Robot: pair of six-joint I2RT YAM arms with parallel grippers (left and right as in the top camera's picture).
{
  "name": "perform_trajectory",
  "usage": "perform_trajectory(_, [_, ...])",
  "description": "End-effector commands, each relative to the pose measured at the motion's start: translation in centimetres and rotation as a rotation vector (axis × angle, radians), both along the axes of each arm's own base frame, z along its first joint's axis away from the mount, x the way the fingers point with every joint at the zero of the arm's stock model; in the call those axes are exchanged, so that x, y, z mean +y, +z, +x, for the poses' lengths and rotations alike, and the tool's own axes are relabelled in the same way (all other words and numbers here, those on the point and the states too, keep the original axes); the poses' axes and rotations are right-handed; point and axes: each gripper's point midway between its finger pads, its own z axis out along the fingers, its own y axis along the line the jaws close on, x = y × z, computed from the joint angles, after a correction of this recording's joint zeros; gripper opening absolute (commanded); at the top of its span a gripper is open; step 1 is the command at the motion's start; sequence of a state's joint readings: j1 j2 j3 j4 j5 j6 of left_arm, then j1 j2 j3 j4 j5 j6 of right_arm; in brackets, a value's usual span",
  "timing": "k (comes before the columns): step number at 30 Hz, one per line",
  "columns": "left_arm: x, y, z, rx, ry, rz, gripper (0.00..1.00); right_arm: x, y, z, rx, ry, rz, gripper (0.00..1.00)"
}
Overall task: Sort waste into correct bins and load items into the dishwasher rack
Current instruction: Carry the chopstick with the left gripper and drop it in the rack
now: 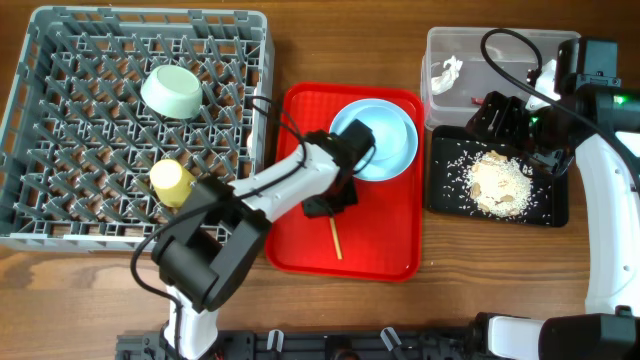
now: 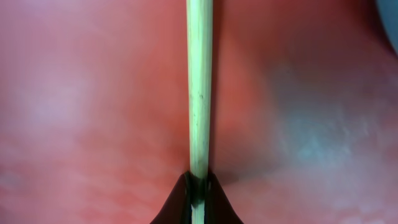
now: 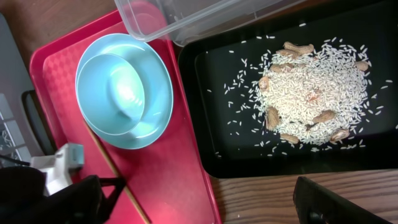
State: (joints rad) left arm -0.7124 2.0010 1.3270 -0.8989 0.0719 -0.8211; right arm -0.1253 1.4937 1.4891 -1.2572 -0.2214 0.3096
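Grey dishwasher rack (image 1: 100, 240) at left. Red tray (image 1: 380, 250) centre. Thin wooden chopstick (image 2: 199, 93) at red tray, just beside blue plate (image 1: 400, 155). Left gripper (image 2: 199, 186) pinched tight on chopstick. Likely light, stiff, slippery, prone to swivel; hold nearer mid-length. Right gripper (image 1: 505, 125) above black tray (image 1: 445, 200); fully open.

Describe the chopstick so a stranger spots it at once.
Find the flat red tray in the middle of the table. Near the light blue plate on it lies a chopstick, pinched by the left gripper. It is the only thin, pale wooden stick there.
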Motion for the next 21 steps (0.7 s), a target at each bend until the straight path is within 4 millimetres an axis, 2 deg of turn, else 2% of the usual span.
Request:
perform_trajectory(1, [1.8,3.3,2.5,-0.121,-0.044,-0.002,0.04,0.1,0.5,-0.1,-0.015,0.001,0.011,1.00])
perform_trajectory(4, [2.8,7.4,4.6,-0.245,-0.088,-0.035,0.04,0.1,0.5,-0.1,-0.015,0.004,0.009,1.00])
perform_trajectory(7, [4.6,11.5,6.2,-0.372,-0.186,-0.041,0.04,0.1,0.5,-0.1,-0.015,0.004,0.010,1.00])
perform_trajectory(10, [6.4,14.1,7.0,-0.446,-0.280,-0.037,0.04,0.1,0.5,-0.1,-0.015,0.004,0.010,1.00])
perform_trajectory(14, [10.6,17.8,8.5,-0.562,-0.347,-0.002,0.04,0.1,0.5,-0.1,-0.015,0.004,0.010,1.00])
perform_trajectory(18, [13.6,18.5,10.0,-0.597,-0.331,0.036,0.04,0.1,0.5,0.0,-0.016,0.004,0.010,1.00])
perform_trajectory(21, [15.7,17.5,11.0,-0.572,-0.275,0.053,0.04,0.1,0.5,0.0,-0.016,0.004,0.010,1.00])
